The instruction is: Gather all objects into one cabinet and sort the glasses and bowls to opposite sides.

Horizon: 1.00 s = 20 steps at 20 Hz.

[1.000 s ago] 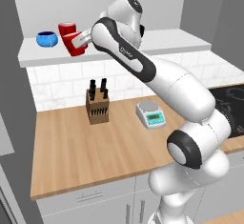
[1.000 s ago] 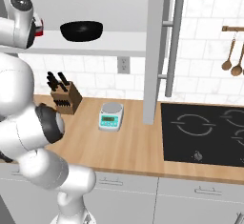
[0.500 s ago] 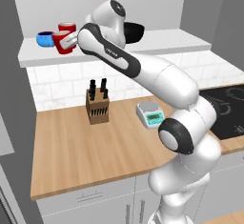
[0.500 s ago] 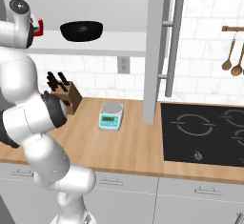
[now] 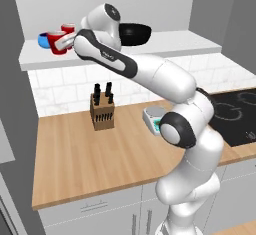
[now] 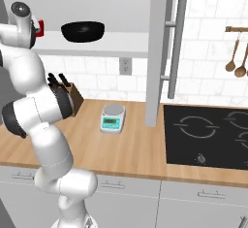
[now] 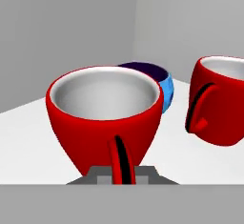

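Fingers [image 7: 121,179] at near cup [image 7: 105,116] handle, grip impossible to tell | cup at left shelf [image 5: 165,44] end, just before blue bowl [image 7: 164,87], second cup [image 7: 220,101] beside | risked nudging bowl; glasses crowded bowl's side.

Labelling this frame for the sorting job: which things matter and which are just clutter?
Job: near red cup, second red cup, blue bowl, black bowl, cabinet shelf.
Clutter: knife block, scale, hob, hanging spoons.
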Tool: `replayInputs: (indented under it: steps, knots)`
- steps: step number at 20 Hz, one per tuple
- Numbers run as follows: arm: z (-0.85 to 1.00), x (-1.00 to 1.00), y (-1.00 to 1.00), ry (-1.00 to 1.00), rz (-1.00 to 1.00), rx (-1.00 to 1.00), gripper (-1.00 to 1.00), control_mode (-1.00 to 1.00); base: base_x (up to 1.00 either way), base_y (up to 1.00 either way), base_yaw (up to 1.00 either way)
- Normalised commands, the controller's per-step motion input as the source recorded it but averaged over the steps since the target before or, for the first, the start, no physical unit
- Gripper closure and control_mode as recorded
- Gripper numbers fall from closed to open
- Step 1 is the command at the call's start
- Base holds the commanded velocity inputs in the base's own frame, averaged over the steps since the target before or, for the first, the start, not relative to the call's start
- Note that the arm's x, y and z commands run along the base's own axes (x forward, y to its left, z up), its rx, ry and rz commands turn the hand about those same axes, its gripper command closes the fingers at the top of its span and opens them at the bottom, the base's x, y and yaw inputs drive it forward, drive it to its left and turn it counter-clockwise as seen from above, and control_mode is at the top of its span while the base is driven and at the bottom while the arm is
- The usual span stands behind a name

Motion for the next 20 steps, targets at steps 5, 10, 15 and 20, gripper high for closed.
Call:
replayInputs:
  steps: [5,10,15,20]
  knots:
    - [-0.02,0.30,0.16,0.00,-0.05,0.05,1.00,-1.00,0.00,0.00,0.00]
    - [0.00,0.07,0.02,0.00,-0.06,0.00,1.00,-1.00,0.00,0.00,0.00]
    - [0.00,0.00,0.00,0.00,-0.05,0.00,-1.00,-1.00,0.00,0.00,0.00]
    - [0.00,-0.14,-0.04,0.00,-0.05,0.02,-1.00,-1.00,0.00,0.00,0.00]
